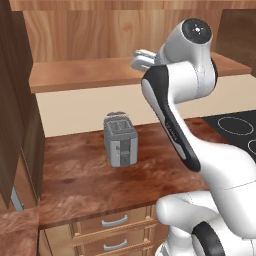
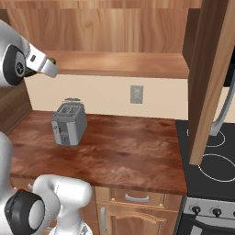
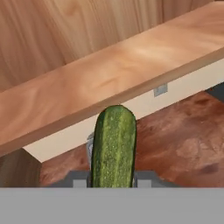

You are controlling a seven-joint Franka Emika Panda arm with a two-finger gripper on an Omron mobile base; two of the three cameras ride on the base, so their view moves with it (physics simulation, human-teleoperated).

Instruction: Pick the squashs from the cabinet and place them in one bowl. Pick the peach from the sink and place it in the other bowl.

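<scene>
- Up top, left base view: arm (image 1: 175, 125) rises from lower right and bends toward the cabinet (image 1: 100, 30); the hand (image 1: 141, 59) sits at the front edge of the shelf (image 1: 85, 72), fingers hard to make out from here.
- Toaster (image 1: 120, 139) stands upright on the brown surface (image 1: 90, 175), below and left of the hand, well apart from it. Black cooktop (image 1: 235, 130) at the right.
- Right base view: wrist reaches in from upper left; a dark green bit pokes out at its tip, just in front of the shelf edge, prob. the squash (image 2: 52, 60). Toaster below it on the surface. Wall outlet on the cream backsplash; dark door hangs open at right, over the cooktop.
- Hand view: hand closed on the green squash, which sticks up lengthwise between the two finger tips (image 3: 78, 180). It's off the shelf, held in air in front of the shelf edge w/ the surface behind.
</scene>
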